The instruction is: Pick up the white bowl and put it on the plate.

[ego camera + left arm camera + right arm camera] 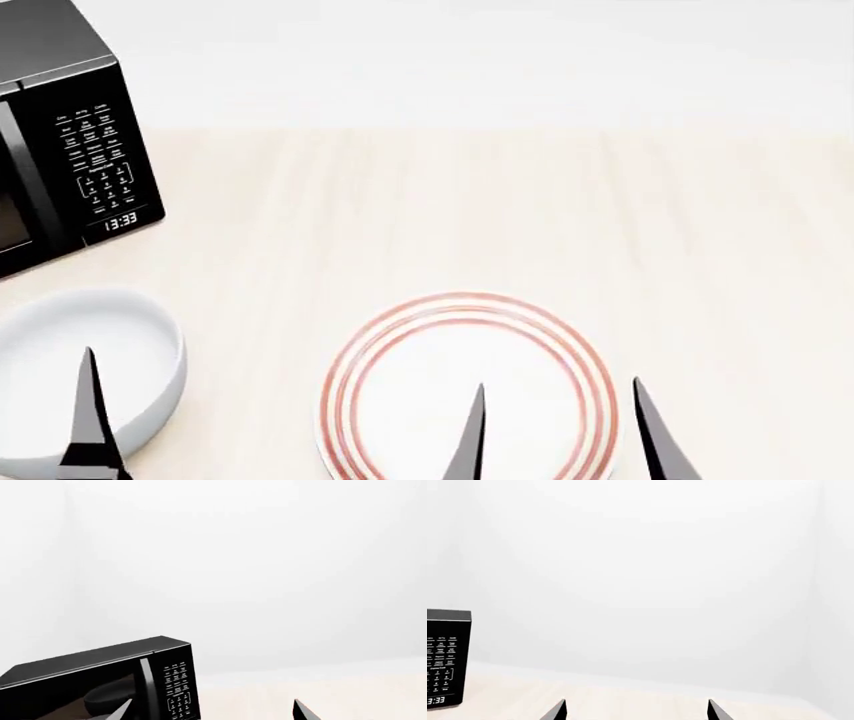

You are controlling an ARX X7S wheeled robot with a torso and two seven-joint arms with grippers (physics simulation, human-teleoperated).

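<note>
Nearest the robot in the head view, two dark fingertips of the right claw (558, 432) were seen spread wide and holding nothing, poised in front of the plate (469, 392), whose red rings lay at about 6 o'clock on the pale wooden counter (534, 220). Of the left claw (88, 420), only one dark fingertip was visible there, in front of the white bowl (83, 372); in the left wrist view, two tips stood well apart with nothing between them, so the claw was taken to be wide and empty. The white bowl rested upright on the counter at about 8 o'clock, well apart from the plate and to its left. Farthest off, at about 10 o'clock, a black microwave (60, 140) stood with its keypad and lit clock facing the robot.

The step in hand was judged to be the approach to the bowl, with nothing yet grasped. The next move was judged to call for the left claw to be lowered over the bowl's rim and closed on its wall before any lift toward the plate.
</note>
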